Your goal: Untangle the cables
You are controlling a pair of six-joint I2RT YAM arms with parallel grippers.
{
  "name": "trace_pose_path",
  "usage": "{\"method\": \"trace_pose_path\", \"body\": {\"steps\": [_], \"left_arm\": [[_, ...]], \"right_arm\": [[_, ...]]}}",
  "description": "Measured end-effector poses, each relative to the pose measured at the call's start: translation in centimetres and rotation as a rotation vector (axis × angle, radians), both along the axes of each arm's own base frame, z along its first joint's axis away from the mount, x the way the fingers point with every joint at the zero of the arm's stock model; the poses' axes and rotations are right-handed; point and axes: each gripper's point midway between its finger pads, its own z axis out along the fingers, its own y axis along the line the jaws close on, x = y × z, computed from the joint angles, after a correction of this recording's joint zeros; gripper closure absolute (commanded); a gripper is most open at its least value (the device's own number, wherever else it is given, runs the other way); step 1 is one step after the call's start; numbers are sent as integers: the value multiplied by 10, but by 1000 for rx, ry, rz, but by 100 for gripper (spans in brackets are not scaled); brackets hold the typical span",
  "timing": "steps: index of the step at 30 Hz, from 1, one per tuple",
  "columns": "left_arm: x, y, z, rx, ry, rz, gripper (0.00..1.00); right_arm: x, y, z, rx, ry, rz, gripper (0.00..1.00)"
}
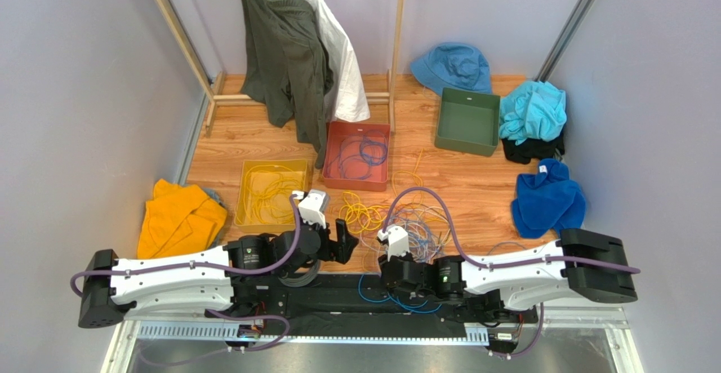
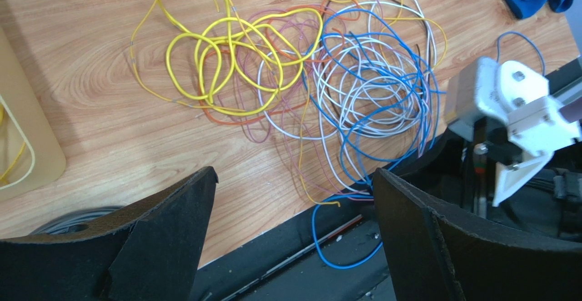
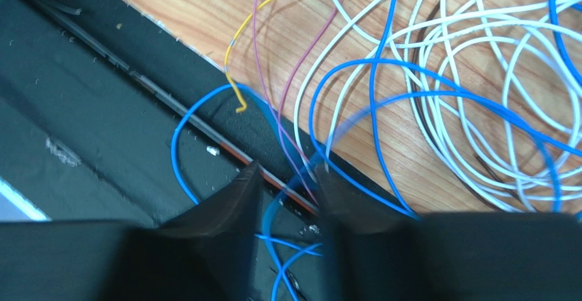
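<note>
A tangle of cables (image 1: pixel 404 217) lies on the wooden table in front of both arms: yellow (image 2: pixel 225 55), white (image 2: pixel 369 93), blue (image 2: pixel 410 83), purple and orange strands, looped through each other. My left gripper (image 2: pixel 294 185) is open and empty, hovering over the table's near edge just left of the tangle (image 1: pixel 343 242). My right gripper (image 3: pixel 288 171) is at the near edge of the tangle (image 1: pixel 391 265), its jaws narrowly apart. A blue cable (image 3: pixel 300 178) runs up between its fingers; more blue loops (image 3: pixel 179 144) hang over the black base.
A yellow tray (image 1: pixel 272 190) holds yellow cables and a red tray (image 1: pixel 359 155) holds blue and purple ones. A green bin (image 1: pixel 466 120) stands at the back right. Clothes lie around: orange (image 1: pixel 176 217), blue (image 1: pixel 548 199), turquoise (image 1: pixel 531 111). Garments hang on a rack (image 1: pixel 292 48).
</note>
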Motion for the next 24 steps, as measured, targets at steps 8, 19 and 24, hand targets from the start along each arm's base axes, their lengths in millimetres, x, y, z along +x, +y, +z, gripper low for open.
{"method": "trace_pose_path", "body": {"steps": [8, 19, 24], "left_arm": [[-2, 13, 2, -39, -5, 22, 7], [-5, 23, 0, -87, 1, 36, 7], [-7, 25, -4, -104, 10, 35, 7]], "right_arm": [[2, 11, 35, 20, -87, -18, 100], [30, -10, 370, 577, -412, -52, 100], [47, -61, 466, 692, -540, -110, 100]]}}
